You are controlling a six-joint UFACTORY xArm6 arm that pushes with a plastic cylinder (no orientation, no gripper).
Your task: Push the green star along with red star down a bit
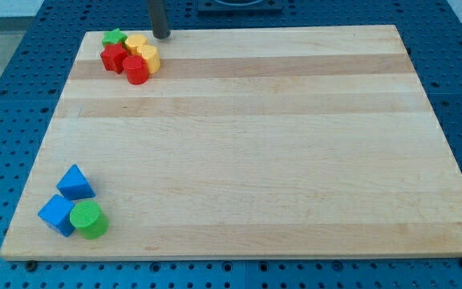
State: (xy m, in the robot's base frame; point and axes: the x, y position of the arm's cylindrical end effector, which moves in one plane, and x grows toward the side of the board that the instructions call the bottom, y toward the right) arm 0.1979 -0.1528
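Observation:
The green star (114,38) lies at the board's top left corner, touching the red star (114,57) just below it. They belong to a tight cluster with a yellow block (136,41), a second yellow block (147,57) and a red cylinder (136,70). My tip (160,35) stands at the board's top edge, just to the right of the cluster, a short gap from the yellow block and further right of the green star.
At the bottom left lie a blue triangle (75,183), a blue cube (57,214) and a green cylinder (89,220), touching each other. The wooden board (255,144) lies on a blue perforated table (6,88).

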